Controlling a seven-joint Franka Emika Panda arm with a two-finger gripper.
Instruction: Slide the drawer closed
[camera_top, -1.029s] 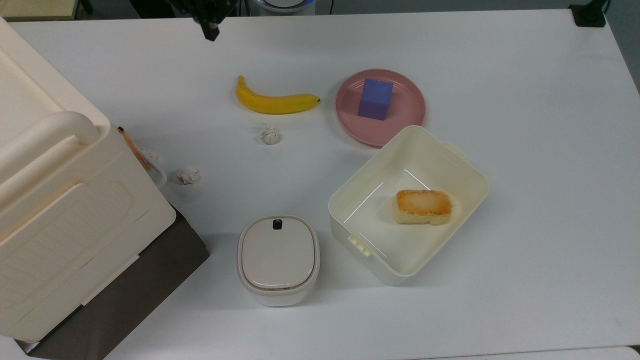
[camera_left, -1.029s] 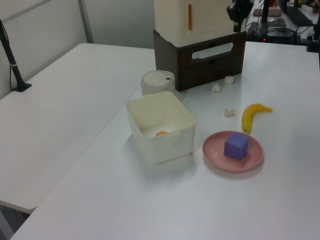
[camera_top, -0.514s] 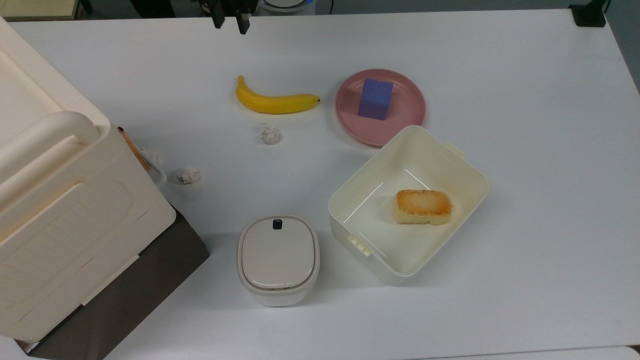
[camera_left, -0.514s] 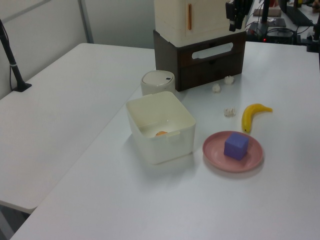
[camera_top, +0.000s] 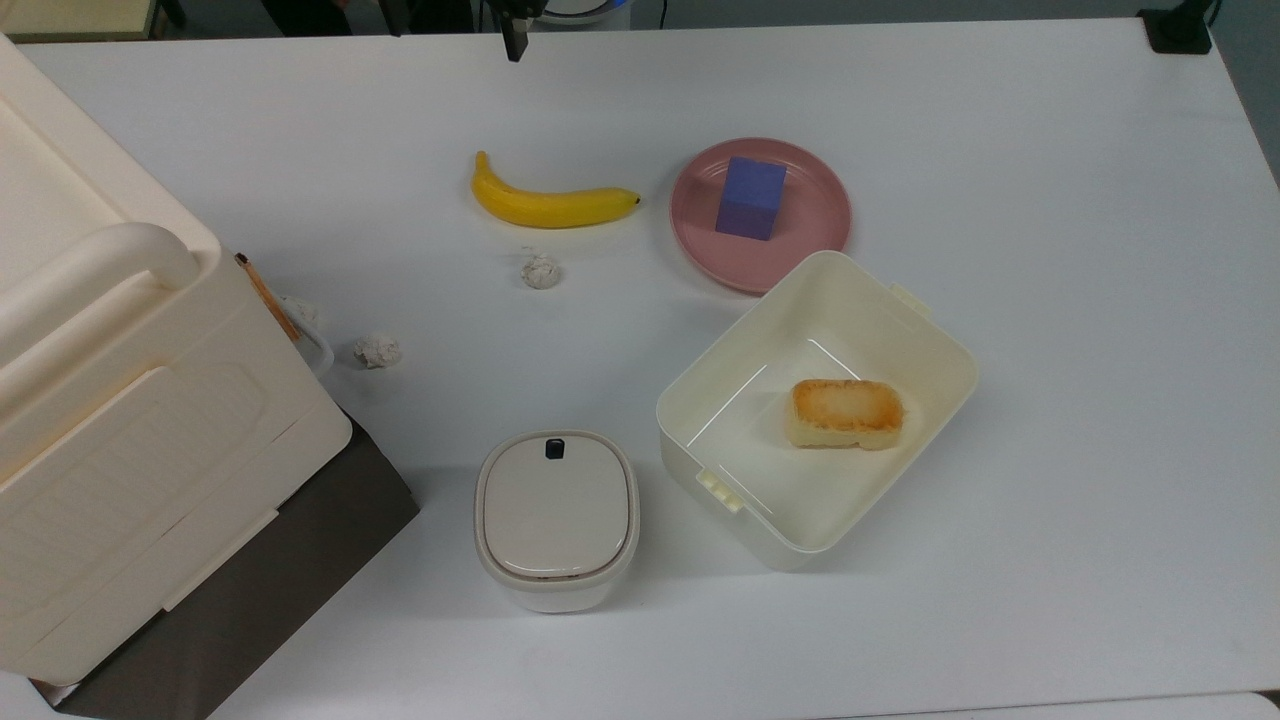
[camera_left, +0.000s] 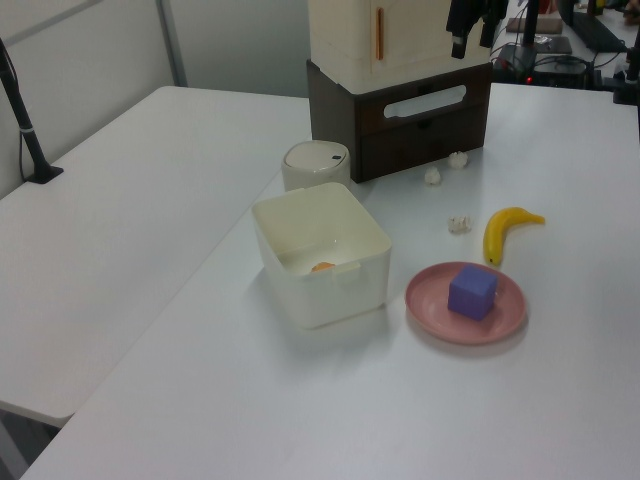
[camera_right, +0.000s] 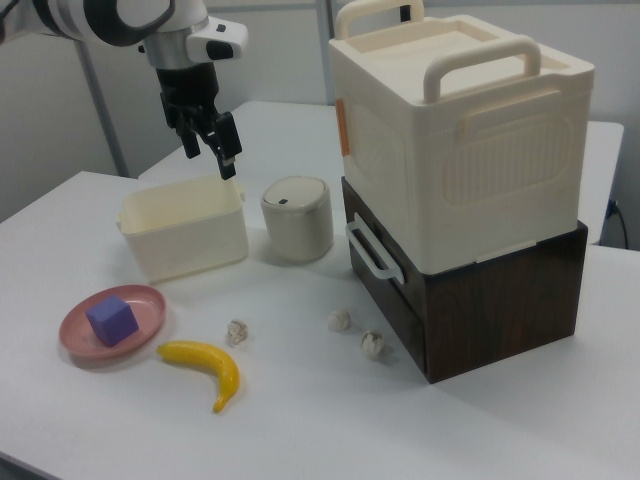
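Note:
The dark brown cabinet (camera_right: 490, 300) stands at the right view's right, under a big cream case. Its drawer front (camera_right: 385, 262) carries a white loop handle (camera_right: 366, 250), and the same handle (camera_left: 425, 102) shows in the left view. The panel sits about level with the cabinet's face, with no light-wood tray showing. My gripper (camera_right: 210, 160) hangs open and empty high over the table, well away from the handle. It also hovers above the cabinet's corner in the left view (camera_left: 468, 40). Two dark fingers poke in at the top view's upper edge.
A big cream case (camera_right: 455, 130) sits on the cabinet. On the table lie a banana (camera_top: 550, 203), a pink plate (camera_top: 815, 215) with a purple block (camera_top: 750, 197), a cream bin (camera_top: 900, 330) holding a bread piece (camera_top: 846, 412), a lidded canister (camera_top: 556, 518) and paper balls (camera_top: 377, 350).
The gripper has drifted to the top view's right along the table's far edge and opened, so its fingers now stand apart. Nothing on the table has moved.

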